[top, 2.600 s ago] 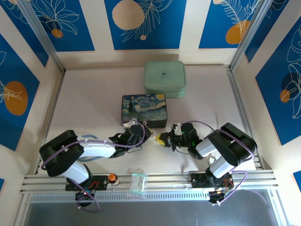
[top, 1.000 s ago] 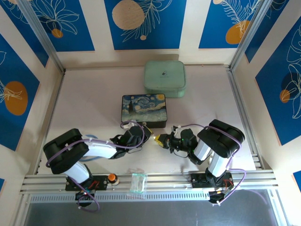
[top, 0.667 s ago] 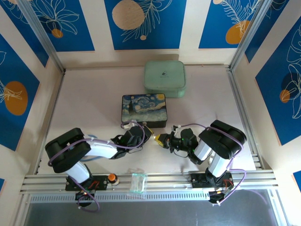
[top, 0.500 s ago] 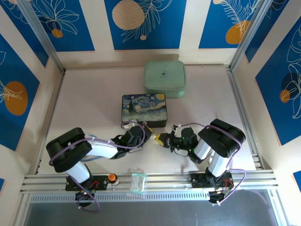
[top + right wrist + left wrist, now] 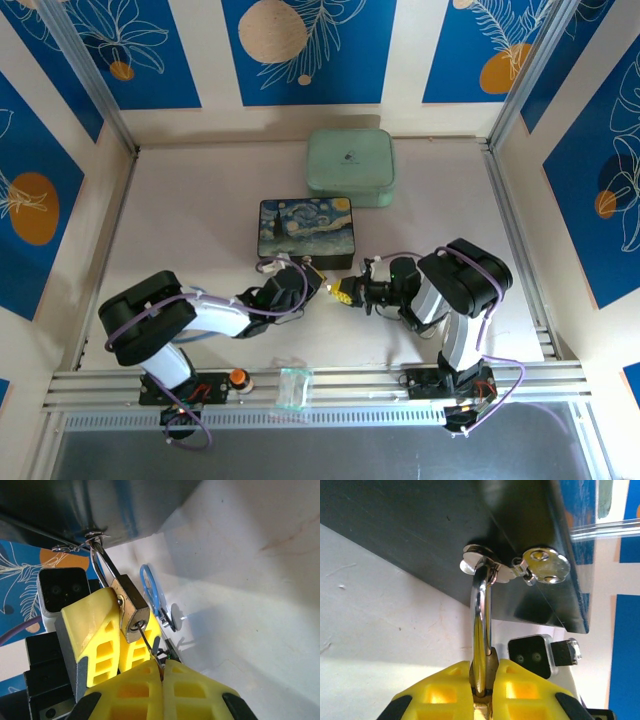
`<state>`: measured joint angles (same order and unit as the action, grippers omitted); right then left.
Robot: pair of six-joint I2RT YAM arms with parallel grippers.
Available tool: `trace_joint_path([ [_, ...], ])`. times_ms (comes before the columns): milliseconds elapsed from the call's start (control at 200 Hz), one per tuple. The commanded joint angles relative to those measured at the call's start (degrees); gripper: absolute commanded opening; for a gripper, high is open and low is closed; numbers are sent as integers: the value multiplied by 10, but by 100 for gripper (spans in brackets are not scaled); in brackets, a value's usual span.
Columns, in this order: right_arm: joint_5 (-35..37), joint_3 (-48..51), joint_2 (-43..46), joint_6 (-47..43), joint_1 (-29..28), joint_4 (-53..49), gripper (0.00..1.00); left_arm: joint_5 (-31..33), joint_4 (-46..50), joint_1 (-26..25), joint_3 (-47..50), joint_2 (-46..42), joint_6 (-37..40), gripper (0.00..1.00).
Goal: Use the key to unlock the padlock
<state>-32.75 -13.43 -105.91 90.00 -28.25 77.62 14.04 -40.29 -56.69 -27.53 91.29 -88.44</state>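
Likely light but rigid, the brass padlock (image 5: 131,614) hangs from the hasp of the tin box (image 5: 305,232) with the left gripper (image 5: 484,685) clamped on its body, while the right gripper (image 5: 162,672) pinches the thin, slip-prone key (image 5: 149,646) by its head, tip at the keyhole

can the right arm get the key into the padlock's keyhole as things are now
Probably yes. The right gripper pinches the key, whose tip meets the keyhole in the bare end face of the padlock. The left gripper clamps only its sides, so nothing seems to block that face.
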Motion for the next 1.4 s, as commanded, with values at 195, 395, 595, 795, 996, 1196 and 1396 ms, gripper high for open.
trace_joint_path([
  [195, -44, -51, -28, -15, 8, 28, 0, -69, -158, -23, 6, 37, -10, 0],
  [395, -72, -53, -27, -20, 34, 27, 0, -71, -142, -25, 0, 23, 3, 0],
  [595, -93, -54, -53, -35, 46, 27, 0, -80, -140, -26, 4, 19, -3, 0],
  [795, -94, -56, -71, -40, 46, 28, 0, -74, -129, -31, 8, 8, 2, 0],
  [996, -93, -66, -75, -34, 58, 27, 0, -84, -126, -38, -1, 7, 3, 0],
  [1196, -75, -76, -59, -35, 42, 28, 0, -91, -150, -50, -5, 17, -5, 0],
  [1396, -23, -59, -36, -28, 23, 28, 0, -101, -129, -54, -15, 16, 4, 0],
])
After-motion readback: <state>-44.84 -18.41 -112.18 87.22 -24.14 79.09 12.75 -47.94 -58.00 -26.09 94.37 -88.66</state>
